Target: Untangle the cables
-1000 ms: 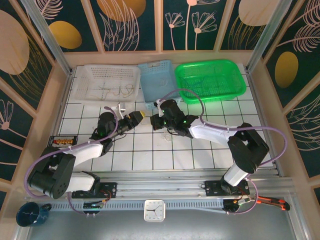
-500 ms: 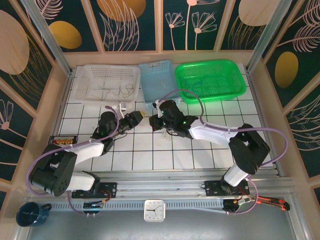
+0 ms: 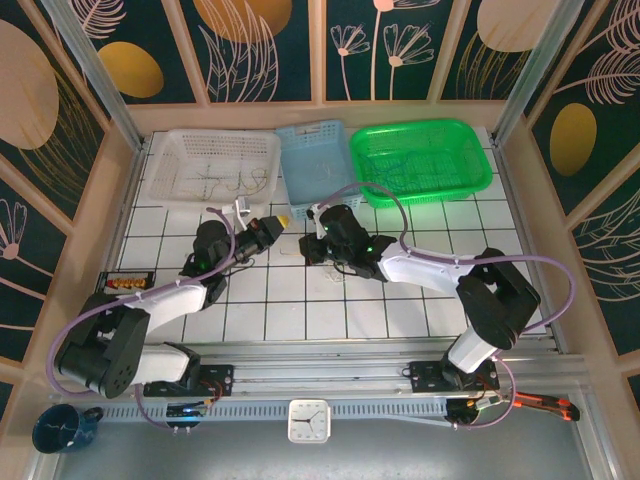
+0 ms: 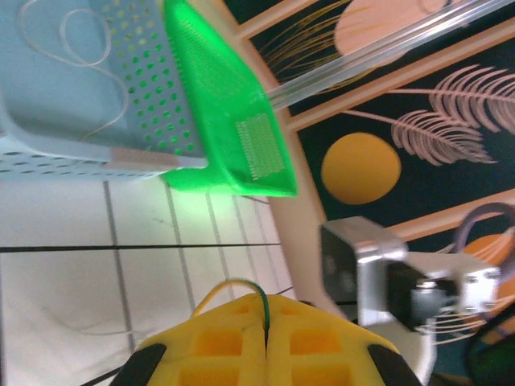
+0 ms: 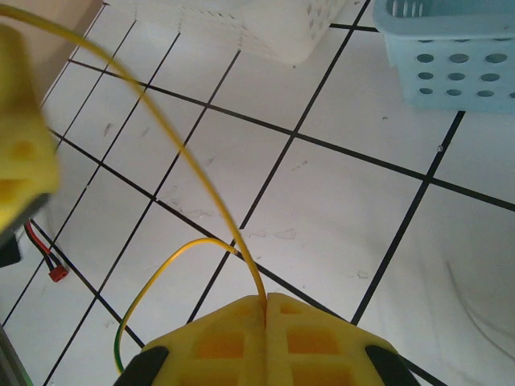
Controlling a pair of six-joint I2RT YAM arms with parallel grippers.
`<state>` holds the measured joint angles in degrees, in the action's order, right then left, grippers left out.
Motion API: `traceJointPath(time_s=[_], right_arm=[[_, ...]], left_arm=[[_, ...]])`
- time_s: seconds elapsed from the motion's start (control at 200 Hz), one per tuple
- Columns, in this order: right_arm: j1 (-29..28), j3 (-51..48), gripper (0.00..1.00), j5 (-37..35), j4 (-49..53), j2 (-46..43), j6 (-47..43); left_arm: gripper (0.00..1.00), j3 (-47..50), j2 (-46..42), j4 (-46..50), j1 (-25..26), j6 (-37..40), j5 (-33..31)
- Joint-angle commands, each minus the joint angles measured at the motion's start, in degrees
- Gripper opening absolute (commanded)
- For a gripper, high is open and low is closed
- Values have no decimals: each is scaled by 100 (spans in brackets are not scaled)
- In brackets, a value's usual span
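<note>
My left gripper (image 4: 265, 334) has its ribbed yellow pads pressed together on a thin, glossy yellow cable (image 5: 193, 173), greenish in places. It arcs above the white tiled table (image 3: 300, 320) to my right gripper (image 5: 265, 301), which also pinches it, beside a small loop.

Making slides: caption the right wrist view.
Right gripper shut on a yellow cable arcing over the white tiled table.
</note>
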<state>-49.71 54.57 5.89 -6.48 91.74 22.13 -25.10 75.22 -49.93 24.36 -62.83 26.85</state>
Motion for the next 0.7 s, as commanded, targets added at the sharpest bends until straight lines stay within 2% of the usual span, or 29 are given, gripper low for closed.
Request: traceJointPath(time_s=[0.0, 0.215, 0.33, 0.54, 0.696], right_arm=[[54, -18, 0, -56, -291, -181, 125], [110, 185, 5, -36, -367, -253, 130], [137, 269, 14, -44, -444, -318, 142], [244, 361, 16, 8, -635, -376, 194], [295, 478, 28, -4, -697, -386, 215]], left_arm=[[0, -167, -198, -602, 56, -350, 181], [0, -249, -380, -632, 139, -511, 228], [0, -275, -438, -671, 182, -551, 255], [0, -285, -447, -886, 209, -709, 303], [0, -308, -462, -916, 219, -767, 303]])
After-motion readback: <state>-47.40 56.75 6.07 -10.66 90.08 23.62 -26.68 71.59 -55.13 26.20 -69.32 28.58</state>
